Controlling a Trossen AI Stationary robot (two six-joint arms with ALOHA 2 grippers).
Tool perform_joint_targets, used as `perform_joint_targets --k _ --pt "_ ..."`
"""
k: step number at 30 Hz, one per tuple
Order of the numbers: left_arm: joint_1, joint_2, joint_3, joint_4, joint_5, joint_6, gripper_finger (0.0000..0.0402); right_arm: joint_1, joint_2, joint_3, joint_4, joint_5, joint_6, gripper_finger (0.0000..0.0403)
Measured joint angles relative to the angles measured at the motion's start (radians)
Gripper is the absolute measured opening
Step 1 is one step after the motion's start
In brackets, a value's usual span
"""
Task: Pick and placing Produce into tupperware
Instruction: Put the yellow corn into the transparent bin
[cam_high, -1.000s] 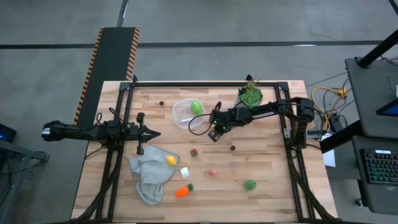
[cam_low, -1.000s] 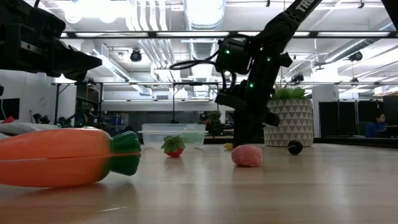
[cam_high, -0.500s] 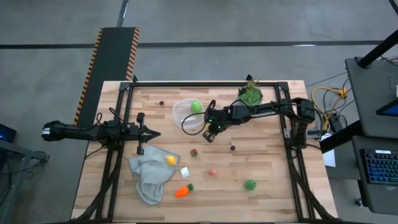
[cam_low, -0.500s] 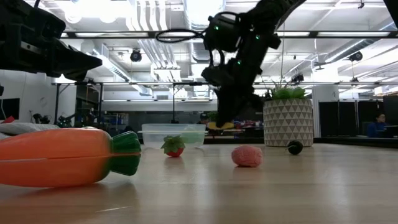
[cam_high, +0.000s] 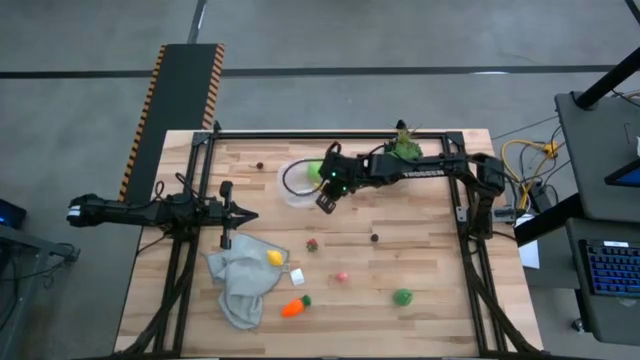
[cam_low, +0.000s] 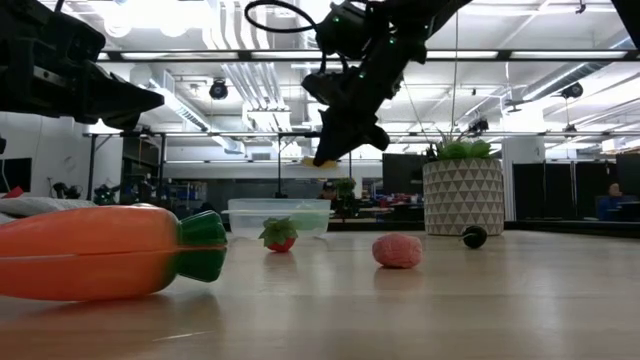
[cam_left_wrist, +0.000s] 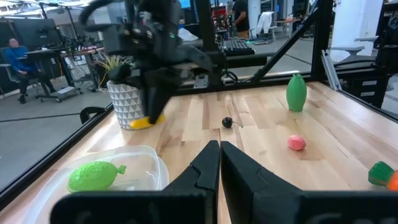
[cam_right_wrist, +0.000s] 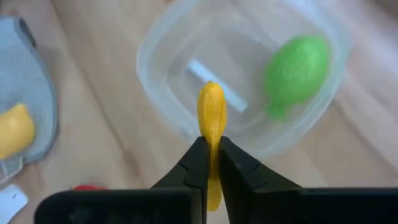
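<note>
My right gripper (cam_high: 325, 198) is raised over the near rim of the clear tupperware (cam_high: 292, 182) and is shut on a narrow yellow produce piece (cam_right_wrist: 211, 112). A green piece (cam_high: 315, 171) lies inside the tupperware. On the table rest the lemon (cam_high: 275, 257) on a grey cloth, the carrot (cam_high: 293, 307), a red piece (cam_high: 312, 244), a pink one (cam_high: 341, 277), a green one (cam_high: 402, 296) and a dark one (cam_high: 375, 238). My left gripper (cam_high: 250, 215) waits shut, raised over the table's left side. My right gripper pinches the yellow piece between its two fingers (cam_right_wrist: 198, 163), coming from above and slanting down. The piece sticks out past the fingertips, lifted clear, above the tupperware's near rim (cam_right_wrist: 163, 109).
A potted plant (cam_high: 403, 152) stands at the far edge, right of the tupperware. A grey cloth (cam_high: 240, 285) and a small white cube (cam_high: 297, 276) lie near the left front. Another dark piece (cam_high: 260, 166) sits left of the tupperware. Bare wood shows at the right front.
My right gripper has risen and moved toward the table's left and far edge, from right of the tupperware to above its near rim. The yellow piece, down by the table a second ago, has gone up with it, lifted clear.
</note>
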Motion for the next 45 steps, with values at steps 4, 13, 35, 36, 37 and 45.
perform_joint_targets --k 4,13,35,36,37,45 --pt "0.0 0.0 0.0 0.0 0.0 0.0 0.0 -0.034 0.0 -0.001 0.041 0.0 -0.034 0.0022" --pt "0.0 0.0 0.0 0.001 0.0 0.008 0.0 -0.08 0.054 -0.002 0.13 -0.069 -0.059 0.0022" --pt "0.0 0.005 0.0 -0.005 -0.004 0.008 0.0 -0.086 0.214 0.17 -0.05 -0.067 -0.121 0.0022" --pt "0.0 0.007 0.0 -0.004 -0.004 0.008 0.0 -0.086 0.214 0.17 -0.044 -0.059 -0.121 0.0022" --pt "0.0 0.007 0.0 -0.007 -0.003 0.008 0.0 -0.087 0.214 0.17 -0.041 -0.059 -0.12 0.0022" --pt "0.0 0.015 0.0 -0.003 -0.004 0.006 0.0 -0.088 0.213 0.169 -0.042 -0.059 -0.12 0.0022"
